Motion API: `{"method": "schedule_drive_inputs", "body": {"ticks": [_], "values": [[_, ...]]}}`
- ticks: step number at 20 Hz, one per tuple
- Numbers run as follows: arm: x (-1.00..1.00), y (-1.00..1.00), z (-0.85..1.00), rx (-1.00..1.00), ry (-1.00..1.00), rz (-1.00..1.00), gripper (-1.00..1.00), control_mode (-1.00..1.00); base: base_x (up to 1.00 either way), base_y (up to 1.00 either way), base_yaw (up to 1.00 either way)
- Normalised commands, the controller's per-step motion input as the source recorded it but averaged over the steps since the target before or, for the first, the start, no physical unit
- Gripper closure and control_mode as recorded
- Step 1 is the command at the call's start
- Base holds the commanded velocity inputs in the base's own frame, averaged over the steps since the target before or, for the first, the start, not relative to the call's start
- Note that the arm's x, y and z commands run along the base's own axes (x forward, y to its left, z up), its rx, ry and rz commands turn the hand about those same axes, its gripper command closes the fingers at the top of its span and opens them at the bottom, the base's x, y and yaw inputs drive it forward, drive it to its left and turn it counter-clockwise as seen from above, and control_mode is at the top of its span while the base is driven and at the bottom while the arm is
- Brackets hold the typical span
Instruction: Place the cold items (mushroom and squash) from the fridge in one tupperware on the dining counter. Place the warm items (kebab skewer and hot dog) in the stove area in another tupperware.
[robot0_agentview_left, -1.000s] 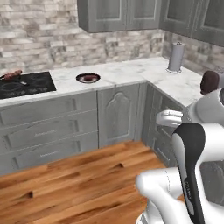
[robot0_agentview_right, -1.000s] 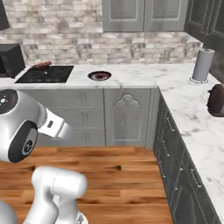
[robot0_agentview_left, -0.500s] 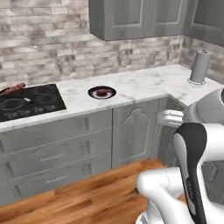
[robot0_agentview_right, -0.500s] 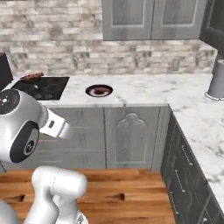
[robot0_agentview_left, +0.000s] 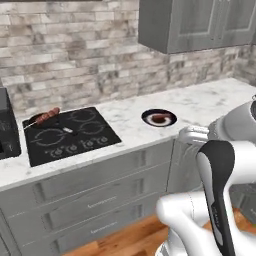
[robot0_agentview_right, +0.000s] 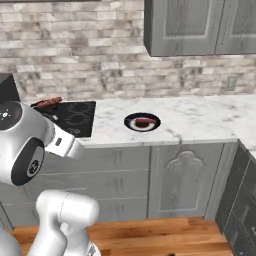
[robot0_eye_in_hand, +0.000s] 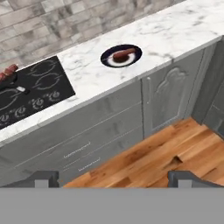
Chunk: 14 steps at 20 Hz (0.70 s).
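The kebab skewer lies in a dark pan at the far left corner of the black cooktop. The reddish hot dog rests on a dark round plate on the marble counter, right of the cooktop. My gripper is open and empty. It hangs well back from the counter, over the wooden floor, facing the cabinets. The mushroom, squash and tupperware are out of view.
Grey drawers and a cabinet door run under the counter. A dark appliance stands left of the cooktop. Wall cabinets hang above right. A side counter run juts forward at right.
The base has driven and turned, so both base views have shifted: cooktop and plate now sit nearer and more central, and the paper towel roll has left the picture. The gripper stays open.
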Motion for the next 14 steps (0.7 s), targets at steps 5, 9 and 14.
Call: {"method": "schedule_drive_inputs", "body": {"ticks": [5,9,14], "values": [[0.00,0.00,0.00,0.00,0.00,0.00,-1.00,1.00,0.62,0.79,0.06],[0.00,0.00,0.00,0.00,0.00,0.00,-1.00,1.00,0.58,0.28,0.17],[0.00,0.00,0.00,0.00,0.00,0.00,-1.00,1.00,0.31,0.24,0.35]]}}
